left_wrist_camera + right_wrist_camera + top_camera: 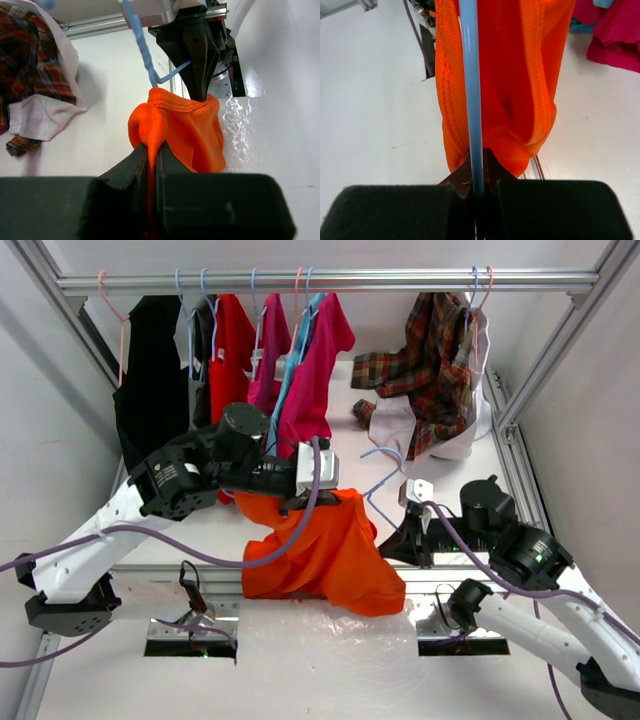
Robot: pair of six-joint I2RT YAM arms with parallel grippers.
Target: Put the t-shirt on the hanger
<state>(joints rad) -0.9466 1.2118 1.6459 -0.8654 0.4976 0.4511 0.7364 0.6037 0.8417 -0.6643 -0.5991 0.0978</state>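
Observation:
The bright orange t-shirt [335,550] hangs bunched between my two grippers above the table. My left gripper [303,502] is shut on a fold of its fabric [170,125]; the pinch shows in the left wrist view [151,150]. My right gripper [402,532] is shut on the pale blue hanger [384,478], whose hook rises above the shirt's right edge. In the right wrist view the jaws [477,172] clamp the blue hanger bar [471,90], which runs up in front of the orange shirt [520,75]. The right gripper [197,75] faces the left wrist camera, touching the shirt's hem.
A metal rail [330,282] at the back carries a black shirt [150,380], a red shirt [230,355], a magenta shirt [315,375] and a plaid shirt [435,360] on thin hangers. Frame posts [560,350] stand at both sides.

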